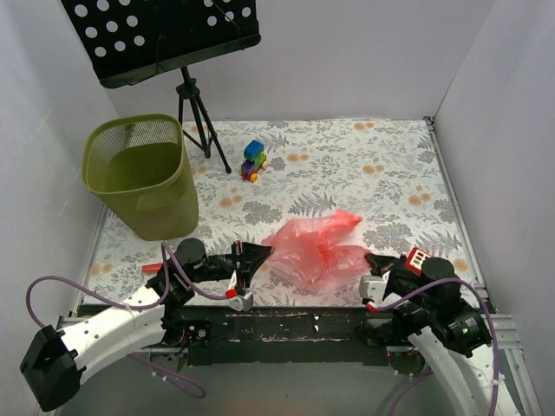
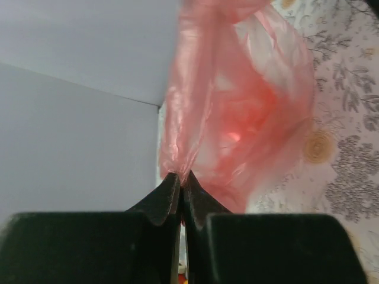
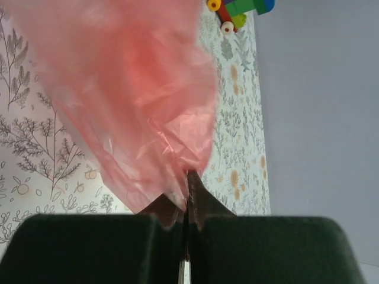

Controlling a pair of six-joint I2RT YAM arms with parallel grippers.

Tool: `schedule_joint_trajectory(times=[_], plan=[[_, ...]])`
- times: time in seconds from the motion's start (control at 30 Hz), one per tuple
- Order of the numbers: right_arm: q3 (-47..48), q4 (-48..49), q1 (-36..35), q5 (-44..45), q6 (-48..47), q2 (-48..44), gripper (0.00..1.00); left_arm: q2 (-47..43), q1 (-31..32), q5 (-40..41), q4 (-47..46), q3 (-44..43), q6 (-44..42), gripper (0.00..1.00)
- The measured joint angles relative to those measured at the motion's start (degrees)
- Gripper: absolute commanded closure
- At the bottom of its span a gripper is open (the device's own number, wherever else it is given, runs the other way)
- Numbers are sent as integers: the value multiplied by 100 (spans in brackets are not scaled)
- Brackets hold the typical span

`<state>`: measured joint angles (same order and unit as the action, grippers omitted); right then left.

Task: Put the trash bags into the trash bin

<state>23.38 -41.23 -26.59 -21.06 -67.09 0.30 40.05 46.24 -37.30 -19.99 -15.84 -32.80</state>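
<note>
Three plain pale grey walls boxing in the whole setup. Underneath, a floral-print table cloth, grey ferns and orange blossoms on white, running from below both grippers out to the back wall.

Black perforated music stand on a tripod, way out beyond the left gripper and off to its left, back in the corner. Trash bin upright with its mouth open, also ahead and left of that gripper, nearer than the stand but well apart from it.

Trash bag opened out into a crumpled, see-through red-pink sack, hanging above the cloth right between the two grippers and held at both ends. Not in the bin yet.

Left arm raised up along the near edge, reaching across to its right. Jaws squeezed together on the bag's near-left edge, film bunched right at the tips in the wrist view. Right gripper raised as well, angled in toward the bag from the other side, likewise clamped hard on a fold of film at the right end, no visible gap.

Little multicoloured toy train pretty much straight ahead of the left gripper, well apart. Small red block with white squares just behind the right gripper; can't tell whether on the arm or on the cloth. Tiny red stick back beside the left arm.
</note>
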Motion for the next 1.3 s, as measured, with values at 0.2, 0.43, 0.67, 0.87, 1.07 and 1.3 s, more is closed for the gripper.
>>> schedule_joint_trajectory(times=[0.2,0.43,0.67,0.87,1.07,1.3], plan=[[1360,20,22,-68,807,1635,99,-133,2,153,1110,-267,898,100],[2863,282,37,866,3244,4138,99,2140,-11,2680,2225,-2973,4247,100],[5646,273,1145,1403,5029,7672,99,6334,-479,4581,4625,-8612,6601,100],[11029,474,2085,1910,5453,11071,99,8585,-651,5517,3713,-12244,5847,100],[10426,4076,1593,2229,3882,10063,99,8760,-605,3858,-671,-13138,3482,100],[6537,6164,525,2096,2107,6620,99,5604,208,3169,-3567,-8146,1784,100]])
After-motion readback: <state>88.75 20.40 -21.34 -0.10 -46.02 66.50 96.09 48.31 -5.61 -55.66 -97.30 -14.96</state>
